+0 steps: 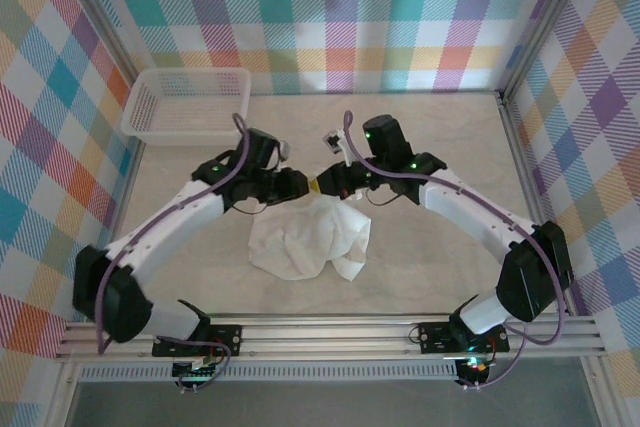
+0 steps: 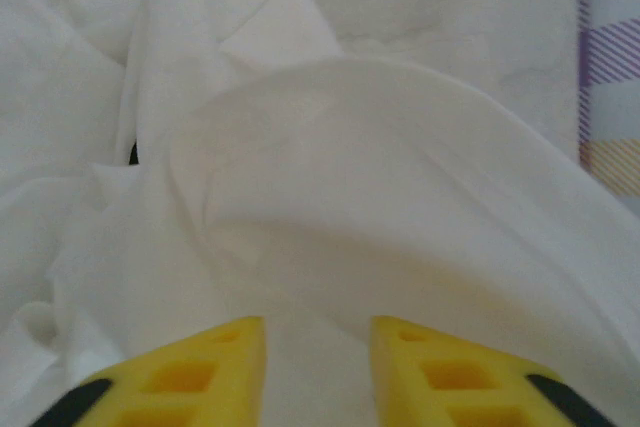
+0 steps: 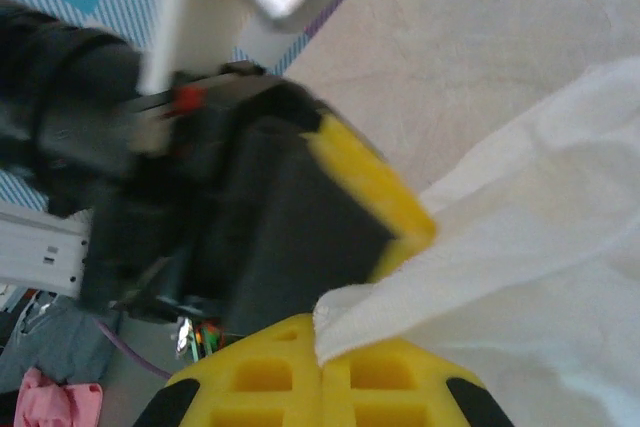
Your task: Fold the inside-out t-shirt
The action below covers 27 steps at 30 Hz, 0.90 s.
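The white t-shirt (image 1: 308,238) hangs bunched in a crumpled heap at the table's middle, its top edge lifted. My right gripper (image 1: 327,185) is at that top edge. In the right wrist view it (image 3: 322,335) is shut on a hem corner of the t-shirt (image 3: 520,247). My left gripper (image 1: 298,185) faces it from the left, almost touching. Its yellow fingers (image 2: 225,367) stand apart, open, with the t-shirt's folds (image 2: 350,177) spread under and beyond them. One left yellow finger (image 3: 365,182) presses against the cloth in the right wrist view.
A white mesh basket (image 1: 185,102) stands at the back left against the checked wall. Bare pale tabletop (image 1: 450,147) surrounds the shirt. Metal frame posts (image 1: 520,137) run along the right and left sides.
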### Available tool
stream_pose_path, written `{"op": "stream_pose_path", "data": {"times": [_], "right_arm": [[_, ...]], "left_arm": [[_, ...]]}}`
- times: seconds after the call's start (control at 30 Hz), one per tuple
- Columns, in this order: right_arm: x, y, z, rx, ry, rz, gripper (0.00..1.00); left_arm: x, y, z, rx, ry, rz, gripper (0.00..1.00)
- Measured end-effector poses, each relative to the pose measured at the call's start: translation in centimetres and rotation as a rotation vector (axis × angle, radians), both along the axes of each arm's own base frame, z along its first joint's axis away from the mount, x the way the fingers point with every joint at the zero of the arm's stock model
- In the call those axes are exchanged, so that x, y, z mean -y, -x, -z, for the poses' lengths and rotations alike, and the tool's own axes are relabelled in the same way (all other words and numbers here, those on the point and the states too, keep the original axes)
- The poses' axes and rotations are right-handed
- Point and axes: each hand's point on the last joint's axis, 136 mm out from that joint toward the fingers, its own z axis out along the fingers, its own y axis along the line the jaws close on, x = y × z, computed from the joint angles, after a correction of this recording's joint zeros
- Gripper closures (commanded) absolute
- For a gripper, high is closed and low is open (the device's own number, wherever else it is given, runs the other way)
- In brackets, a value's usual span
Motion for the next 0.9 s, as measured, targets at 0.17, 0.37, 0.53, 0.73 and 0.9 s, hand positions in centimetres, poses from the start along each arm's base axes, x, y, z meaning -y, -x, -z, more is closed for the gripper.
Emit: {"op": "stream_pose_path", "data": {"times": [0.17,0.37,0.53,0.73,0.9], "right_arm": [[1.3,1.7,4.0,-0.077,0.065,-0.001,1.00],[1.9,2.5,5.8,-0.116,0.090,0.001,1.00],[1.8,2.4,5.6,-0.106,0.080,0.001,1.00],[1.9,2.2,5.6,-0.100,0.085,0.009,1.00],[2.2,2.6,5.9,-0.101,0.090,0.013,1.00]], "left_arm": [[0.4,0.4,4.9,-0.065,-0.067,-0.038,0.57],[-0.7,0.8,8.8,-0.105,-0.134,-0.082,0.63],[0.6,0.2,9.0,-0.100,-0.082,-0.060,0.62],[0.0,0.6,7.0,-0.062,-0.075,-0.069,0.61],[0.1,1.4,2.7,0.011,0.005,-0.062,0.76]]}}
